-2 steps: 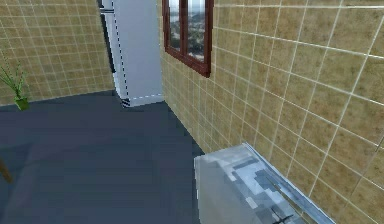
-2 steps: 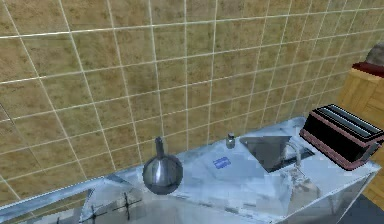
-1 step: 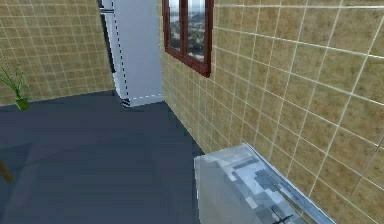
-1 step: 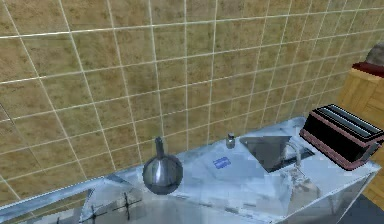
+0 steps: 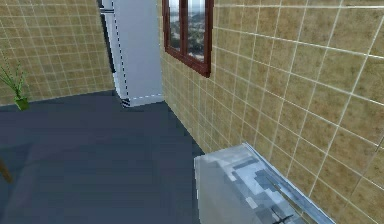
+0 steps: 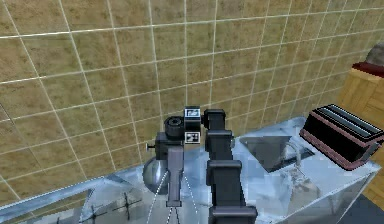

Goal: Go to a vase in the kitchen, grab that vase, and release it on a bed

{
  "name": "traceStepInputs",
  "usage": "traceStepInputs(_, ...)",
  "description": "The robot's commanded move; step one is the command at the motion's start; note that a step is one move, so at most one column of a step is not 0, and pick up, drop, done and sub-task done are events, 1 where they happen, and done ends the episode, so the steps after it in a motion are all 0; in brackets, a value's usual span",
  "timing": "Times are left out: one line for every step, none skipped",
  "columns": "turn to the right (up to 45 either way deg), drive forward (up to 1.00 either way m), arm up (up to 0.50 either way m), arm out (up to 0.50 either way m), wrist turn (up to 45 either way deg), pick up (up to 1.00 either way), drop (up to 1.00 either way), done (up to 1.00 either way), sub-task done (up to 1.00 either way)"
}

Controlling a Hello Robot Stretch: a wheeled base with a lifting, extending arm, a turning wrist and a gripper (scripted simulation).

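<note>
Arm side view: arm (image 6: 222,175) extends over steel counter (image 6: 110,195) toward tiled wall (image 6: 100,80). Gripper (image 6: 168,160) at grey rounded shape (image 6: 153,175) on counter, left of arm. Whether shape is vase: cannot tell. Touching or above: cannot tell. Gripper state, and whether it holds anything: cannot tell. Sink (image 6: 268,150) right of arm, toaster (image 6: 345,135) beyond. Forward view: fridge (image 5: 138,50) ahead, window (image 5: 190,35) right, plant (image 5: 15,88) left.

The arm (image 6: 226,178), a dark square bar, rises from the arm side view's bottom edge just right of the middle. At its far end stand 2 small white squares (image 6: 191,114). Left of them sits the gripper (image 6: 168,142), dark-bodied; whether it holds anything I cannot tell.
</note>
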Motion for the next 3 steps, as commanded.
traceStepInputs(0.0, 0.00, 0.00, 0.00, 45.0, 0.00, 0.00, 0.00, 0.00)
traceStepInputs(0.0, 0.00, 0.00, 0.00, 45.0, 0.00, 0.00, 0.00, 0.00)
traceStepInputs(0.0, 0.00, 0.00, 0.00, 45.0, 0.00, 0.00, 0.00, 0.00)
